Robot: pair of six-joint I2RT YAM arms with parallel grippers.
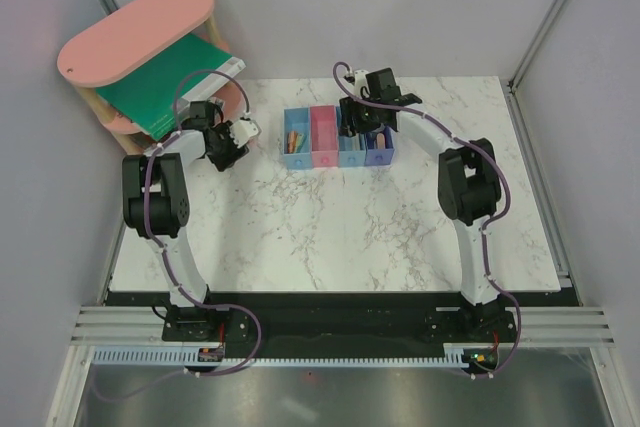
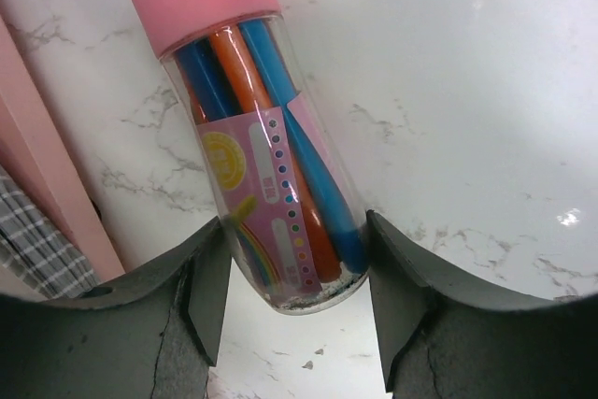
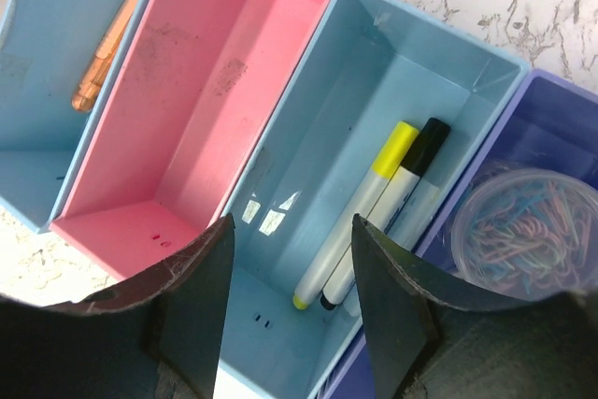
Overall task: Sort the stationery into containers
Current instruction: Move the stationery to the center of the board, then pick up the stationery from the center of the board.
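Pinching a pink-capped marker tube, the left gripper contrasts with the right gripper, jaws spread above the bins.

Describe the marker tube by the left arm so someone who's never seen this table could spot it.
On the marble table, look left of the row of four bins, toward the pink shelf. There the left gripper straddles a clear tube of markers. Nothing else nearby is a see-through cylinder with a pink cap, blue and orange markers inside and a pink label.
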